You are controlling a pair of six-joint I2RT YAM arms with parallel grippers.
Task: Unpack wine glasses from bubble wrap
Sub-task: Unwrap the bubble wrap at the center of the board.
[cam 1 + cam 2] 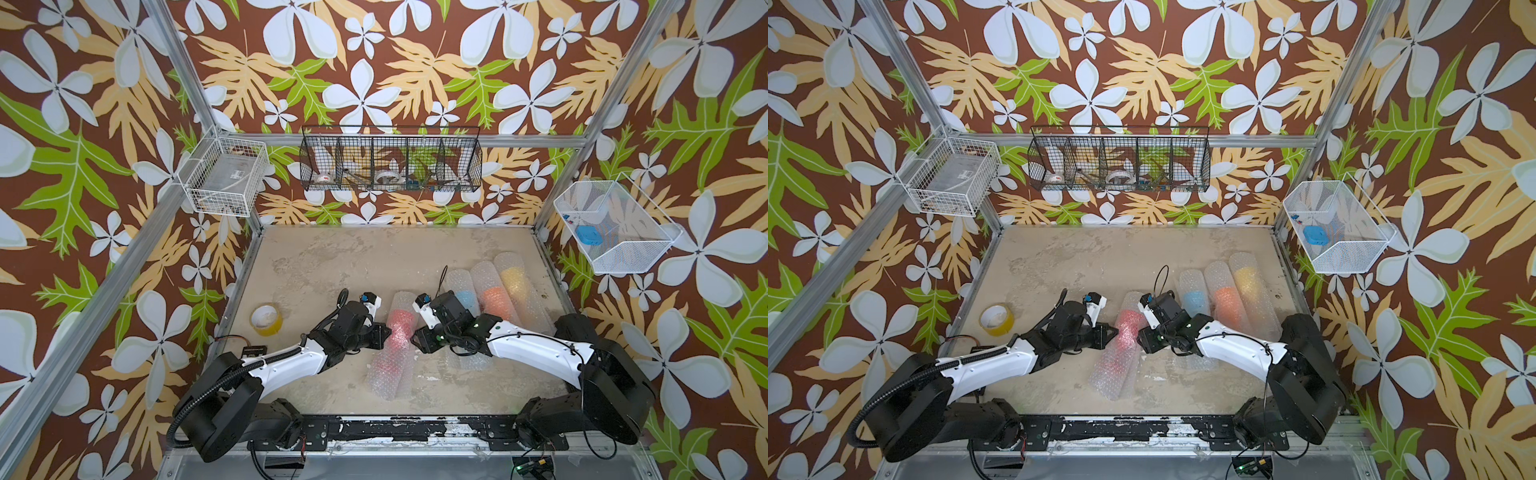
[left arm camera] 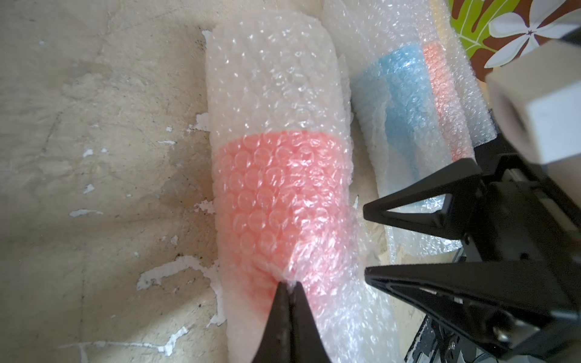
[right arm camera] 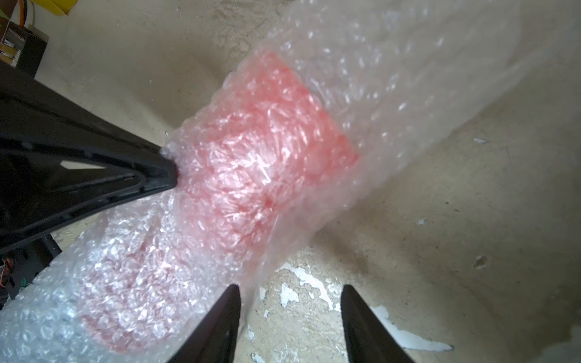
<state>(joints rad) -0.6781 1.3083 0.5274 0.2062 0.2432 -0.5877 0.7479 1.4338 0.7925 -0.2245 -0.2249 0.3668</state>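
A red wine glass [image 1: 400, 328] lies wrapped in a bubble wrap tube [image 2: 276, 94] mid-table, pink through the dimples. My left gripper [image 2: 289, 283] is shut, pinching a fold of that wrap over the red bowl [image 2: 276, 195]. On the tube's other side my right gripper [image 3: 290, 292] stands open, one finger against the wrap's edge and the other over bare table. In both top views the two grippers face each other across the tube, left [image 1: 1115, 332] and right [image 1: 1140, 338]. Three more wrapped tubes lie to the right: blue [image 1: 465, 299], orange [image 1: 496, 301] and yellow [image 1: 513, 276].
A yellowish tape roll [image 1: 266, 319] lies at the table's left side, with a small black box [image 1: 253, 352] near the left arm. Wire baskets hang on the left [image 1: 226, 174], back [image 1: 390, 160] and right [image 1: 611, 226] walls. Aluminium frame posts edge the table.
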